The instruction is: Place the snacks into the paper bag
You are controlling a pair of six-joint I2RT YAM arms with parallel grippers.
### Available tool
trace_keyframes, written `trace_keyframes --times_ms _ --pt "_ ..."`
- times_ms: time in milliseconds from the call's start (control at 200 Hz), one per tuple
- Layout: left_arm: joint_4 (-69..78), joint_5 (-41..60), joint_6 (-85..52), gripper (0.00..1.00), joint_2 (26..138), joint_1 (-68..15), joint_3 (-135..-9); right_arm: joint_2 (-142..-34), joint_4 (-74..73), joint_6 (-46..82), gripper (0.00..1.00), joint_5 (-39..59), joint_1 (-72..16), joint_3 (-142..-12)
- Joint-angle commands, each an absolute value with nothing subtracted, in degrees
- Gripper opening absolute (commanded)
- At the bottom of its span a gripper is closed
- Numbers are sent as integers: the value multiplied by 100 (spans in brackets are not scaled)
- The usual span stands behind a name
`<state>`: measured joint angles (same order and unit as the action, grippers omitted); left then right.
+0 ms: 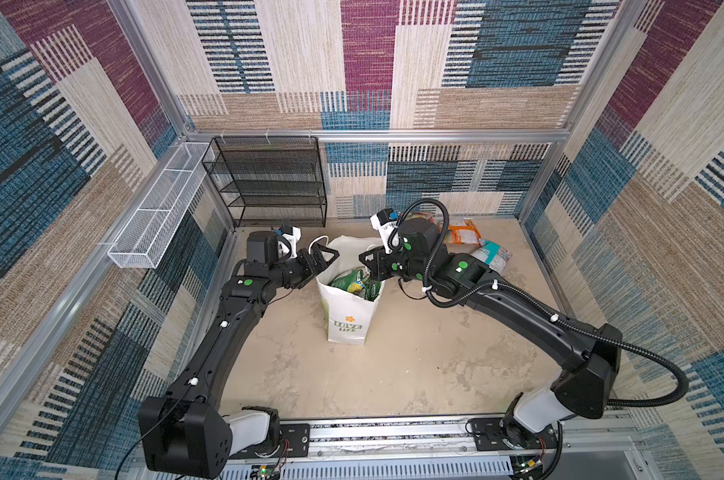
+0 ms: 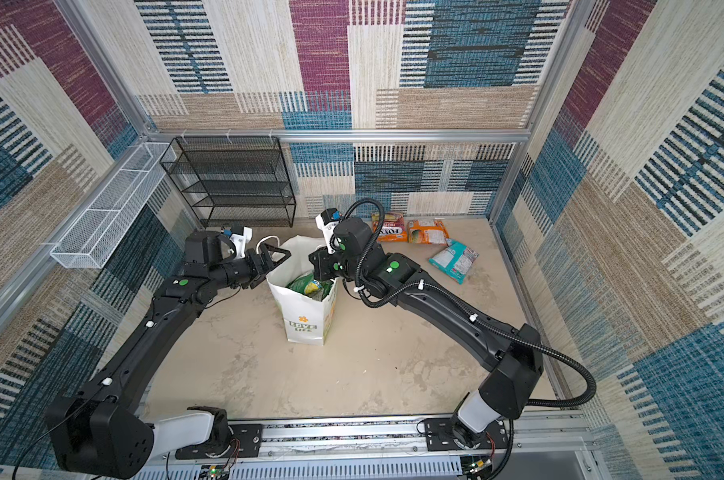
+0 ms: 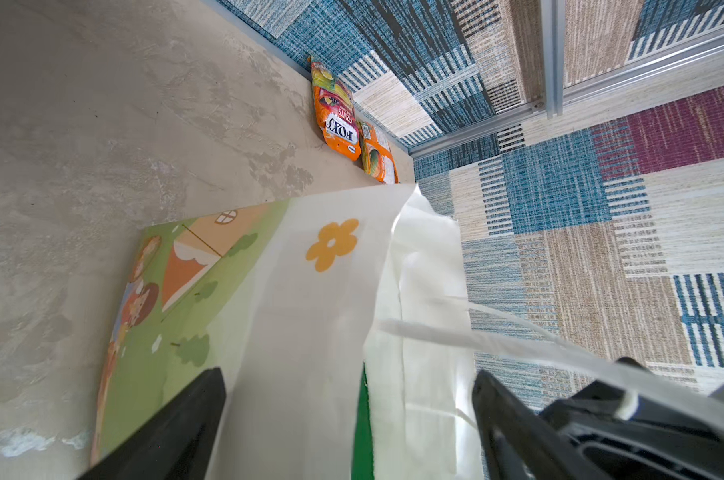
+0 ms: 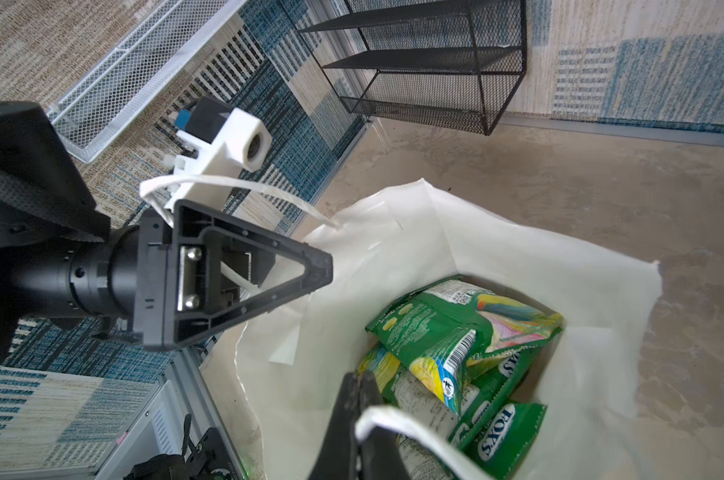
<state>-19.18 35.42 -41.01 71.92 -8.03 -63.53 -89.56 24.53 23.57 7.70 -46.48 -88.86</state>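
Inside the paper bag (image 1: 343, 324), mid-table, green snacks (image 4: 455, 332) already lie; orange packets (image 2: 389, 227) and a teal packet (image 2: 453, 258) wait at its two o'clock. The left gripper (image 1: 329, 259) gapes astride the bag's edge; the right gripper (image 4: 358, 382) pinches its handle (image 4: 397, 422)

The paper bag (image 1: 347, 324) stands before me, snacks (image 1: 354, 284) in it; more packets (image 2: 428, 232) lie near the back-right corner of the table (image 1: 414, 374).

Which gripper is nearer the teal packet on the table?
Right. The right gripper sits at the rim of the paper bag on the side facing the teal packet; the left gripper is at the opposite rim.
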Motion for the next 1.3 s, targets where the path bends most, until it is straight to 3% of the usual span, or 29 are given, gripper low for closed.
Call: trace_keyframes --times_ms 0,346,731,861,1072,1297 --pt "-1747 3716 -4221 96 7071 -817 -6307 -8965 2223 2419 0 888 -4658 -8903" --pt "-3072 3809 -3237 95 6528 -993 -6511 -8980 2320 2382 0 879 -4658 -9021" --pt "-4986 2589 -2128 91 6894 -1149 -7509 -8984 2483 2350 0 901 -4658 -9094" --pt "-5252 1919 -2119 81 6965 -1212 -7757 -8895 2514 2352 0 870 -4659 -8955" --pt "-5363 1427 -1949 84 6827 -1247 -8162 -8801 2542 2330 0 853 -4658 -8774" --pt "-5304 1400 -1820 80 7105 -1256 -8747 -8763 2540 2296 0 841 -4658 -8719"
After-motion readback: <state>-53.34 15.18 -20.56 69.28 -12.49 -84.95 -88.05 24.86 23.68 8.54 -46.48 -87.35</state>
